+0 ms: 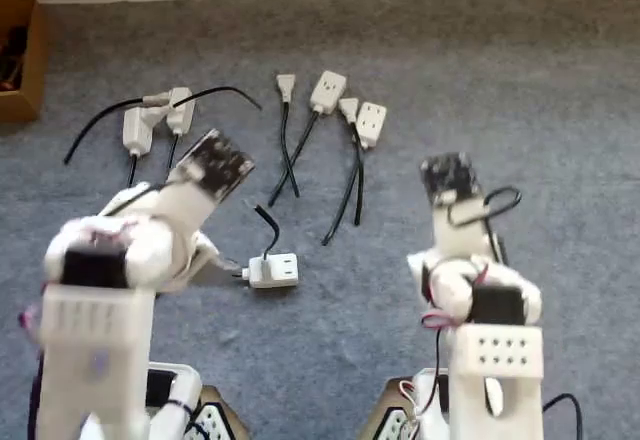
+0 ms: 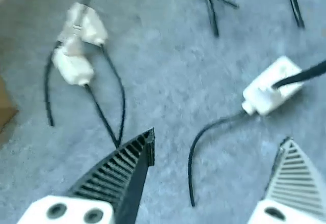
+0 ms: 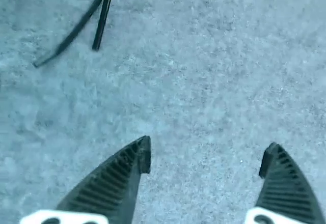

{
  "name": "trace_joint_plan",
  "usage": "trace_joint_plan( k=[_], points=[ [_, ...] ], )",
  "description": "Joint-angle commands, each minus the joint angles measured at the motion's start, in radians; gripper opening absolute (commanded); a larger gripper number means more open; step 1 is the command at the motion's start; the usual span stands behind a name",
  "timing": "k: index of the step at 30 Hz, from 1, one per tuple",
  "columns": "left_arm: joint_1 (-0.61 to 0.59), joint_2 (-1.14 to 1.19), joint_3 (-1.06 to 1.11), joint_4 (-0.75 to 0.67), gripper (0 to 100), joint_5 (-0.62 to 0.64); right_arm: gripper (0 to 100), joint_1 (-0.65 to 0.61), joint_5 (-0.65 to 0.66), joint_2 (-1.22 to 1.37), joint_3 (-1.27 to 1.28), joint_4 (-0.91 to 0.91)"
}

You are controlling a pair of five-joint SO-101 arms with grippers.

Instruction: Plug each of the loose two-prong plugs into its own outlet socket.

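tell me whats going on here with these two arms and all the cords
Two robot arms sit over a grey carpet strewn with short corded plugs and sockets, and neither holds anything. The left gripper is open above the carpet, near a white block with a black cord. The right gripper is open over bare carpet. Farther out, a plug and a socket lie unplugged among others.

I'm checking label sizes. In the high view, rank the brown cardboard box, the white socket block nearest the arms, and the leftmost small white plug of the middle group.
1. brown cardboard box, largest, though cut off by the frame edge
2. white socket block
3. small white plug, smallest
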Motion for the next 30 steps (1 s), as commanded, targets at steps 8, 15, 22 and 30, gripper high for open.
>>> trace_joint_plan(
  k=[8,15,22,30],
  points=[
    [0.067,0.398,0.044,-0.226,37,-0.216,33.2,0.019,0.083,-0.39,0.389,-0.068],
    [0.249,0.43,0.174,-0.405,37,-0.215,33.2,0.021,0.077,-0.458,0.49,-0.07],
    [0.282,0.575,0.186,-0.551,37,-0.213,33.2,0.021,0.075,-0.588,0.552,-0.061],
    [0.285,0.714,0.185,-0.657,16,-0.218,33.2,0.016,0.077,-0.67,0.588,-0.027]
  ],
)
